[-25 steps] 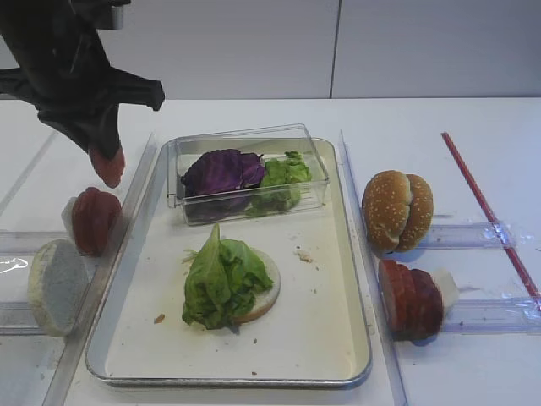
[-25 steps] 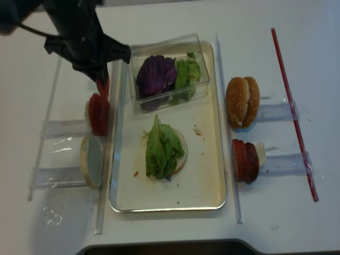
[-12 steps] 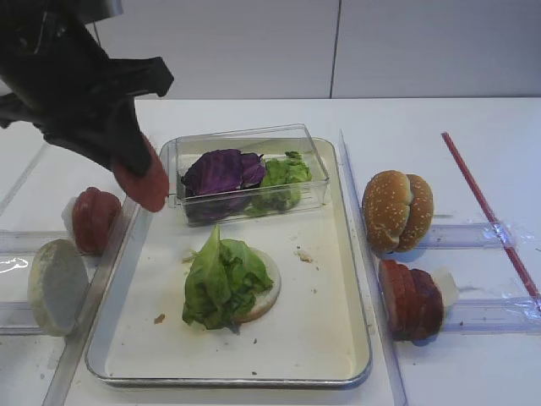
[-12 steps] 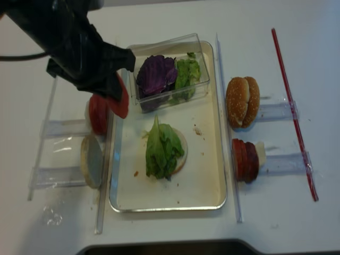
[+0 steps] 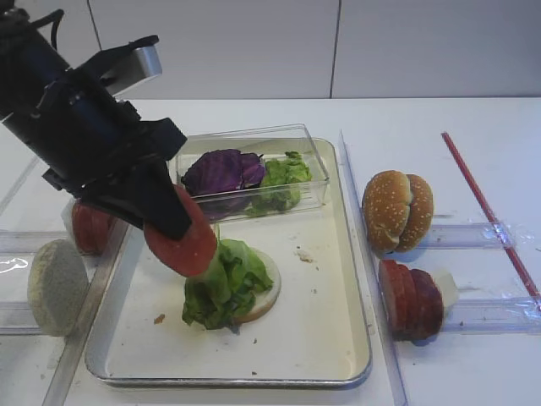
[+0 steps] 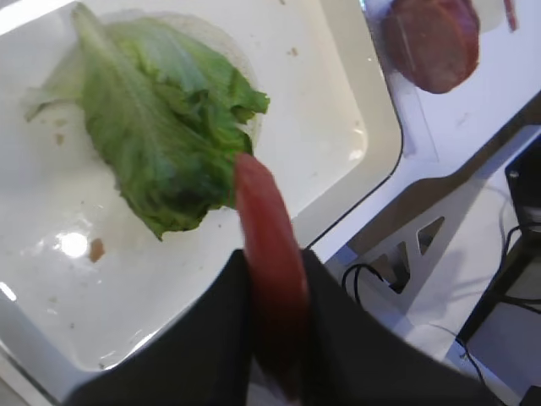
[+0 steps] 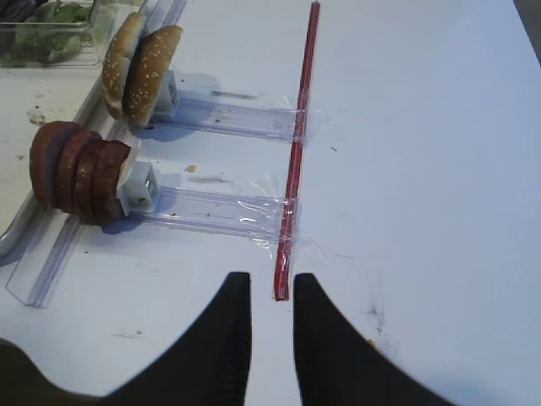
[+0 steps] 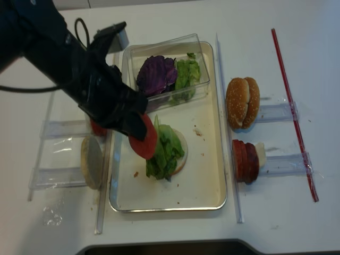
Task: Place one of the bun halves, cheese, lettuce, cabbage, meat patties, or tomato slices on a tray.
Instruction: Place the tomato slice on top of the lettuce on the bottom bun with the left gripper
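Left wrist view: left hand [image 6: 275, 338] clenched on the round bright-red tomato slice [image 6: 269, 254], edge-on.
Handling: judged light, soft, slippery; grip its rim.
Right hand [image 7: 270, 338]: partly open, empty.

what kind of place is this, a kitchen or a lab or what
Most likely a lab bench staged as a burger-assembly station, not a working kitchen. Ingredients stand in clear plastic racks taped to a plain white table, a robot's left gripper carries a tomato slice over the tray, and cables show beneath the table edge.
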{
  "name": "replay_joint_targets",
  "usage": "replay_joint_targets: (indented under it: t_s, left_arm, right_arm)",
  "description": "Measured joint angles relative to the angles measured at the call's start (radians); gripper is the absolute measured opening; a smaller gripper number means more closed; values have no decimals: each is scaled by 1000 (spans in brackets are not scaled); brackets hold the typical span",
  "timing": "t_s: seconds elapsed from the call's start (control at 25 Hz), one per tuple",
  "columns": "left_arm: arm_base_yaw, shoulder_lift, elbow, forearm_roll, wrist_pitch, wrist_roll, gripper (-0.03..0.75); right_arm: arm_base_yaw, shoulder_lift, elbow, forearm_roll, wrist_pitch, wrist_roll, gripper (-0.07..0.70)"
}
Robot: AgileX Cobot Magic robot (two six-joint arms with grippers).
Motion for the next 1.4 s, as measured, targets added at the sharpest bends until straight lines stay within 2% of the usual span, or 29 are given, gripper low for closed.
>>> replay_joint_targets:
  t_s: [0.16, 0.48, 0.72, 1.4]
  left_arm:
    - [0, 31, 7, -74, -4, 81, 92]
    - [0, 163, 9, -220, -73, 193, 92]
    - [0, 222, 10, -231, -119, 201, 91]
    - [0, 261, 11, -258, -131, 191, 92]
  right_arm:
    - [0, 0, 0, 0, 0, 0, 159]
    - [0, 0, 0, 0, 0, 0, 159]
    - [0, 0, 0, 0, 0, 0, 159]
    - [0, 0, 0, 0, 0, 0, 159]
